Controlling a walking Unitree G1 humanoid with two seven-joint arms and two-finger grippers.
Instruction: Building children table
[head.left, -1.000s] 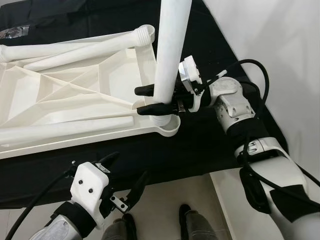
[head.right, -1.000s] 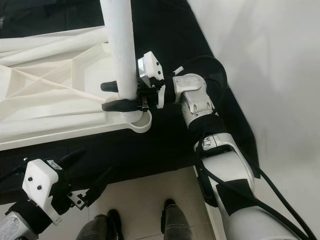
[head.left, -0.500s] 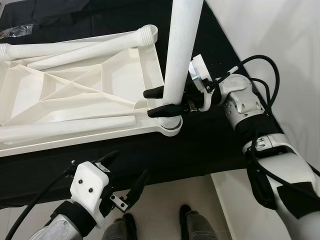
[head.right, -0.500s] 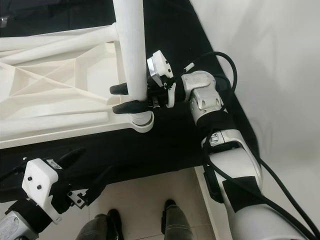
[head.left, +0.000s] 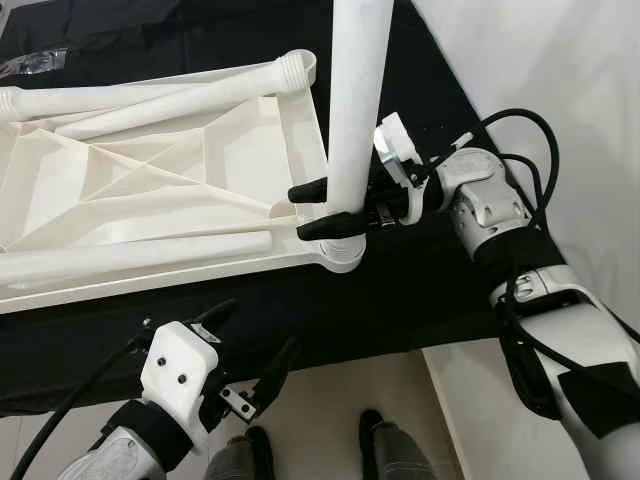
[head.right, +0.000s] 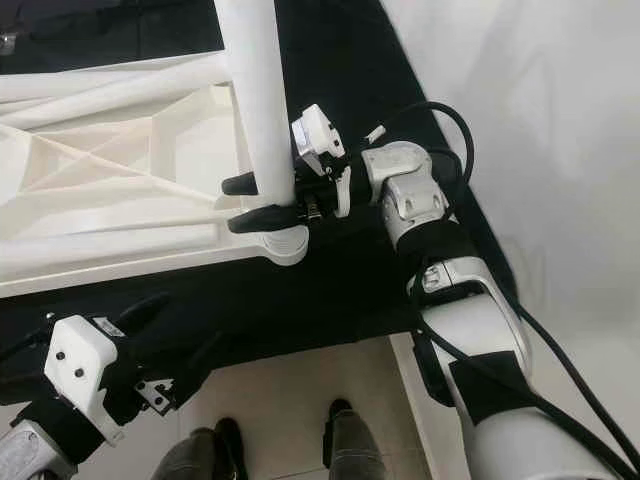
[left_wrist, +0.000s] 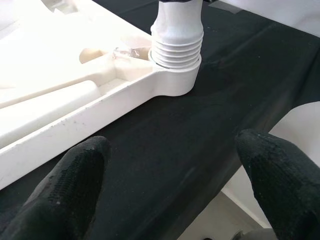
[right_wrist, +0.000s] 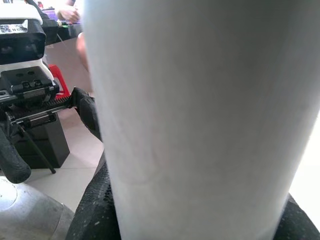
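Note:
The white children's table top lies upside down on a black cloth. A white leg stands upright in the near right corner socket. My right gripper is shut on the leg just above the socket. In the left wrist view the leg's threaded end sits in the socket with several threads showing. My left gripper hangs open below the table's near edge, apart from it, its fingers wide. The leg looms close in the right wrist view.
Three more white legs lie on the table top, two by the far edge and one along the near edge. A plastic bag lies far left. Pale floor and my feet are below; a white surface lies to the right.
The upright leg has leaned slightly right and come back nearer upright, with my right gripper still shut on it. The left arm has not moved.

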